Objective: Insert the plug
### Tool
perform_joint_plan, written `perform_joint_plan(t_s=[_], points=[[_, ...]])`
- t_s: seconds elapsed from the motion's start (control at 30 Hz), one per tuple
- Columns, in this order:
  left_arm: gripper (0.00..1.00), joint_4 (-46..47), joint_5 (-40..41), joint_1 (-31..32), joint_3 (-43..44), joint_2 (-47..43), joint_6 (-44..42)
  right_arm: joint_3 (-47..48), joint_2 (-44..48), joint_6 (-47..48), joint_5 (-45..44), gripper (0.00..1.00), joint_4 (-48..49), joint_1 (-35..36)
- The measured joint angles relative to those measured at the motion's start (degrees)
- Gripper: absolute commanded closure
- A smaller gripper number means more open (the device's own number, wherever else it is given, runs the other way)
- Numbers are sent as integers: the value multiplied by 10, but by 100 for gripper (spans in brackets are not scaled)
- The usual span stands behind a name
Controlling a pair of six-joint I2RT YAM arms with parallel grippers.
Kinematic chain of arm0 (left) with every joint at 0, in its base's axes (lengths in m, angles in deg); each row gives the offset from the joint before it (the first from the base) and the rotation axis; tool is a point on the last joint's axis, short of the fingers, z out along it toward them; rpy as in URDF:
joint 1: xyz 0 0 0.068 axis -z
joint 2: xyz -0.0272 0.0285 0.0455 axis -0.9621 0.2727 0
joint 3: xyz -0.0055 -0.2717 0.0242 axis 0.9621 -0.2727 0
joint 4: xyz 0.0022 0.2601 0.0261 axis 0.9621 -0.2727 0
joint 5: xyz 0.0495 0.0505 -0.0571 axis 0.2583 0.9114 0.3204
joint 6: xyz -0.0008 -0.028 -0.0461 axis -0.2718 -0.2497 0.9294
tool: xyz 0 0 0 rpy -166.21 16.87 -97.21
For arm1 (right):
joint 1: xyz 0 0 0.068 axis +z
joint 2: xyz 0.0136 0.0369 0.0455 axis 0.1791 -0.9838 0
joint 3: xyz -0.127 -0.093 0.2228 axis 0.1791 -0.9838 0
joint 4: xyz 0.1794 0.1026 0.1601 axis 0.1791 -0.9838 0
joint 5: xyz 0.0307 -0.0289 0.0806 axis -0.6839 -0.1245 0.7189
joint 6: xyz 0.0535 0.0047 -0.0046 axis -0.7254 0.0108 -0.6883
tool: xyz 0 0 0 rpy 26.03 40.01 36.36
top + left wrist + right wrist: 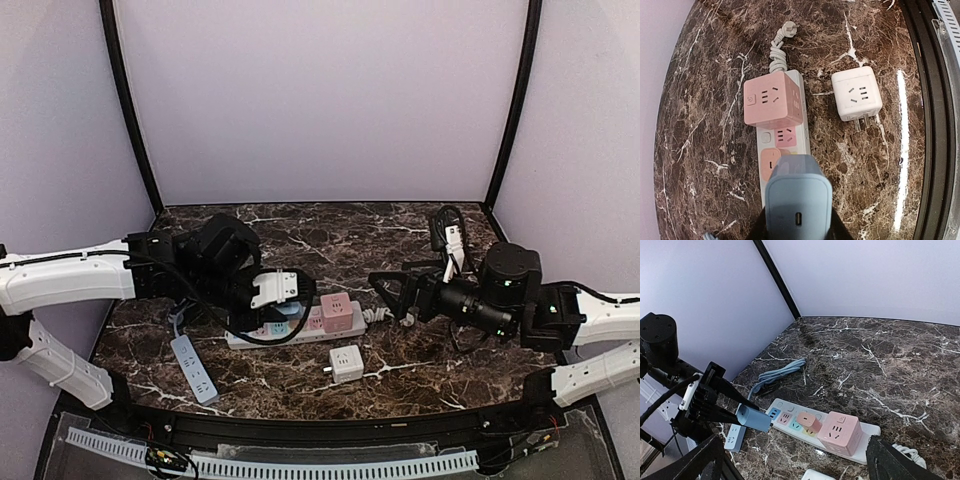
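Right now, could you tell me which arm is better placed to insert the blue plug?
Left. The left gripper is shut on the blue plug directly over the power strip; the right gripper is open and empty, beside its end.

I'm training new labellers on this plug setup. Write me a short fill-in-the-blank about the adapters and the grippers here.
The left gripper is shut on a ___ plug block.
The plugged-in cube on the power strip is ___.
The loose cube beside the strip, prongs bare, is ___.
The right gripper has its jaws ___.
Missing words: blue, pink, white, open.
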Motion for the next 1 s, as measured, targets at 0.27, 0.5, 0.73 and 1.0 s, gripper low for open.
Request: perform_joint_plan(t_s=[0.27,0.5,0.73,1.0], points=[[99,-28,-30,-38,12,3,0,-4,6,1,4,1,1,0],[99,-30,-45,-75,11,3,-4,-8,10,2,12,1,1,0],[99,-5,-79,-116,-12,2,-20,-11,13,3,19,2,3,0],[99,11,-130,-159,-16,33,-35,-11,13,7,23,1,3,0]])
